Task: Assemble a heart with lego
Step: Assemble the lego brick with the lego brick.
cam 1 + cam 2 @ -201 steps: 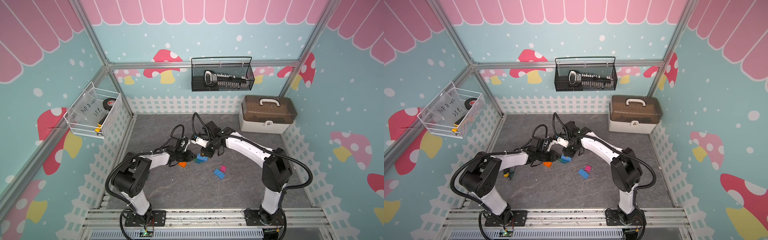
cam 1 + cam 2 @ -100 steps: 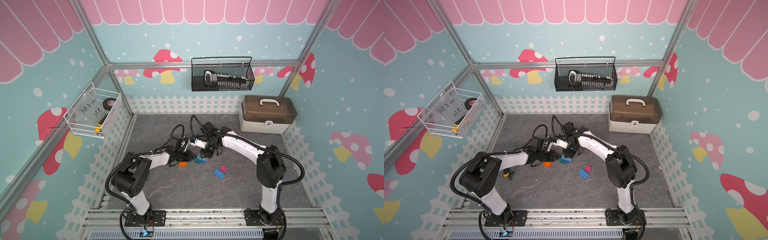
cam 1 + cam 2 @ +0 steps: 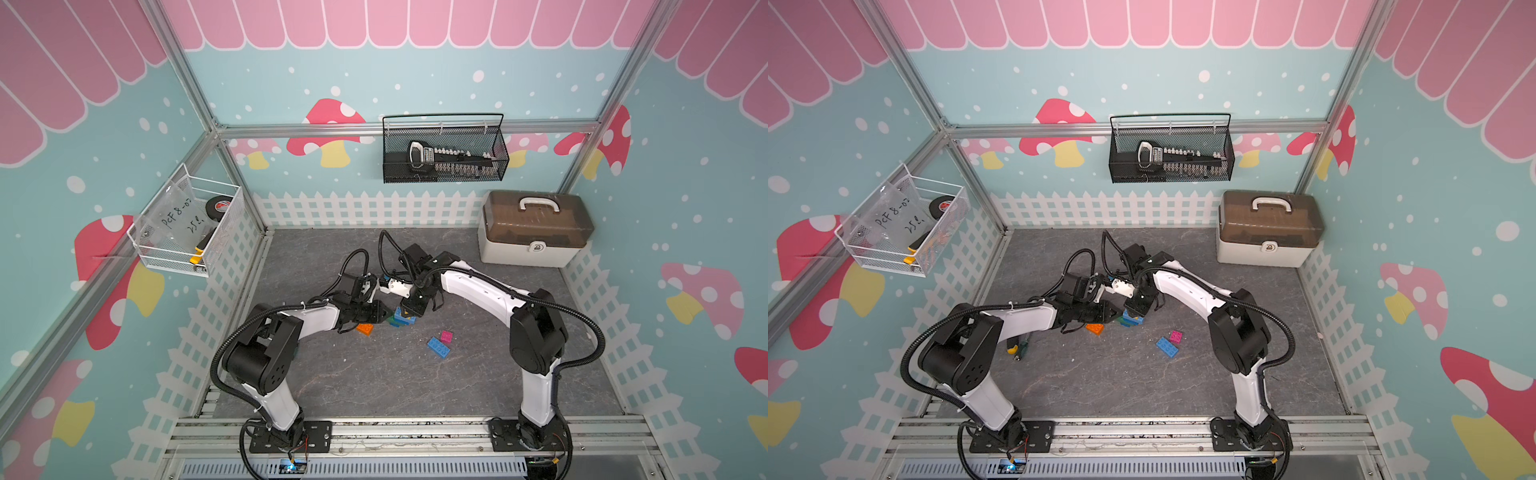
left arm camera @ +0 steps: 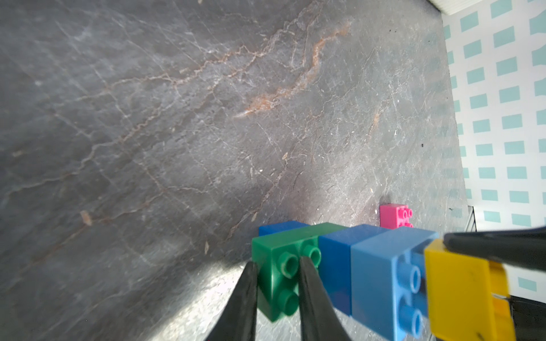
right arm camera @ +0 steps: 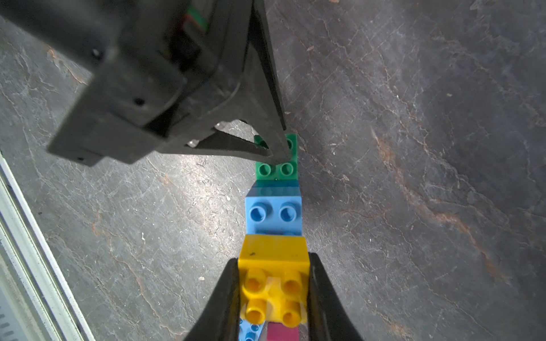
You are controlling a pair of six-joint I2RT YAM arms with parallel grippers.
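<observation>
The partly built heart [image 3: 401, 318] [image 3: 1130, 319] is a short run of joined lego: green [image 4: 280, 274], dark blue [image 4: 334, 265], light blue [image 4: 381, 280] and yellow [image 4: 461, 292]. My left gripper [image 4: 278, 262] [image 3: 386, 312] is shut on the green brick [image 5: 276, 171] at one end. My right gripper [image 5: 273, 259] [image 3: 411, 307] is shut on the yellow brick [image 5: 274, 254] at the other end. Loose on the floor lie an orange brick [image 3: 365, 329], a pink brick [image 3: 446, 336] and a light blue brick [image 3: 438, 347]. I cannot tell whether the heart touches the floor.
A beige toolbox [image 3: 536, 232] stands at the back right. A black wire basket [image 3: 444, 153] hangs on the back wall and a white one [image 3: 187, 224] on the left wall. A green and yellow screwdriver [image 3: 1019, 347] lies beside the left arm.
The right arm's elbow has swung a little to the left. Both grippers stay shut on the joined bricks, which have barely moved.
</observation>
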